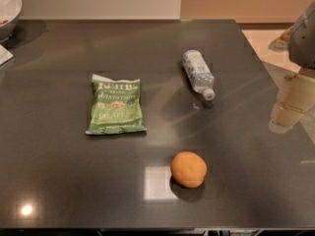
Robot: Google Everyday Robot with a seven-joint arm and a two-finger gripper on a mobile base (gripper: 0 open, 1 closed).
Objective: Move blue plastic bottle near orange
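The blue plastic bottle (198, 73) lies on its side on the table (54, 176), in the far right part, with its white cap pointing toward the near edge and a little to the right. The orange (188, 169) sits nearer to you, almost straight in front of the cap but well apart from it. A green chip bag (116, 107) lies flat to the left of both.

The gripper (305, 33) shows with its beige fingers at the upper right border, above the table edge and away from the bottle. It is open.

I judge that the bottle is light and its thin wall is soft, so it may dent under a hard squeeze. The round body is smooth, and it can roll sideways when you touch it. Please take hold across the middle of the labelled body, not at the narrow cap, and come straight down so that you do not push it. The orange also can roll, so set the bottle beside it without a bump.
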